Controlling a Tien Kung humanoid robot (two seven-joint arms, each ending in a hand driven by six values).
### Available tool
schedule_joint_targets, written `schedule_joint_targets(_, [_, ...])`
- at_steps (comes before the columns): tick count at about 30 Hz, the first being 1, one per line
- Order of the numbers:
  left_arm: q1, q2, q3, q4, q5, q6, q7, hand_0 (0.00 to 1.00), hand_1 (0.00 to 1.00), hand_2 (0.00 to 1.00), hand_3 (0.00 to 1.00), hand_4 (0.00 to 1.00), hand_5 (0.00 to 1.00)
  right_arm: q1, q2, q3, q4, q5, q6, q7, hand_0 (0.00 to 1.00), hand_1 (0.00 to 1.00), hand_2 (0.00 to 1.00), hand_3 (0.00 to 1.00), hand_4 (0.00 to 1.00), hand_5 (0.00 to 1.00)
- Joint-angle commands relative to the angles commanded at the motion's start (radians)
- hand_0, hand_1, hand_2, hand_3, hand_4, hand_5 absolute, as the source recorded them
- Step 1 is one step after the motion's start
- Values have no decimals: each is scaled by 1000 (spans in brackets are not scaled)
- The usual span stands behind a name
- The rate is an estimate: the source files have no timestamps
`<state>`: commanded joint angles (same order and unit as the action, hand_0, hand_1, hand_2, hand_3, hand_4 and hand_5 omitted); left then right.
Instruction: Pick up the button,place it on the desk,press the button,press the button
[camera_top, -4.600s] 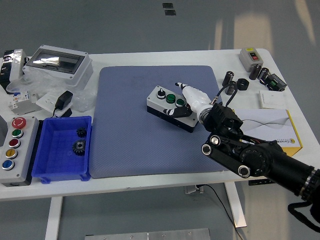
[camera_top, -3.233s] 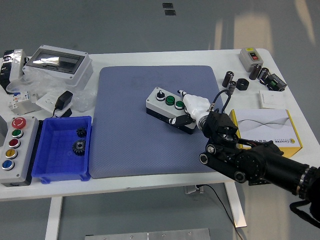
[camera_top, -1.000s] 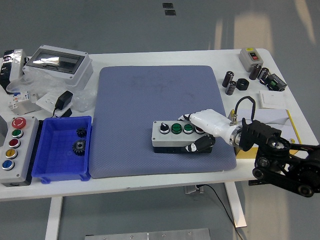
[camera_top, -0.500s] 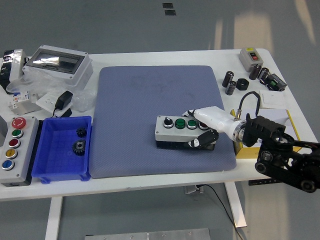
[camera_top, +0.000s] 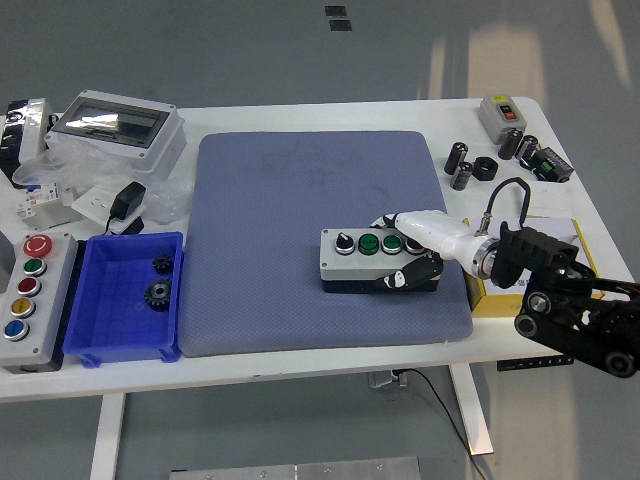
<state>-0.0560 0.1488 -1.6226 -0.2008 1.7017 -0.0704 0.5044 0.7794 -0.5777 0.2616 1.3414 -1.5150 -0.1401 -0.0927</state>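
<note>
A grey button box (camera_top: 365, 258) with a black selector knob and two green buttons on top lies on the blue-grey mat (camera_top: 270, 200), near the mat's front right corner. My right hand (camera_top: 415, 252), white with black fingertips, wraps the box's right end: fingers over the top, thumb (camera_top: 400, 281) on the front face. The right arm (camera_top: 570, 300) comes in from the lower right. No left hand shows.
A blue bin (camera_top: 128, 295) with two gears and a long grey box of coloured buttons (camera_top: 28, 298) stand at the front left. A clear-lidded enclosure (camera_top: 115, 126) and cables are back left. A yellow-white carton (camera_top: 545, 262), black cylinders (camera_top: 462, 165) and a switch box (camera_top: 500, 113) crowd the right.
My right hand dragged the button box from the mat's middle down toward the front right and squared it to the table edge. In the last half second it shifted slightly right.
</note>
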Motion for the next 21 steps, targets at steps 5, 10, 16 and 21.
schedule_joint_targets(5, [-1, 0, -2, 0, 2, -2, 2, 647, 634, 564, 604, 593, 163, 4, 1, -5, -4, 15, -4, 8, 957, 893, 895, 954, 615, 113])
schedule_joint_targets(10, [0, -1, -6, -1, 8, -4, 3, 648, 634, 564, 604, 593, 163, 8, -4, -1, 6, 37, 3, 13, 968, 899, 901, 960, 653, 117])
schedule_joint_targets(16, [3, -3, -8, -1, 12, -8, 2, 648, 634, 564, 604, 591, 160, 12, -14, 19, 23, 106, 32, 20, 977, 904, 906, 961, 658, 101])
schedule_joint_targets(21, [4, -5, -8, -1, 12, -12, 2, 648, 634, 564, 604, 591, 160, 13, -23, 36, 36, 155, 51, 31, 977, 904, 906, 961, 658, 101])
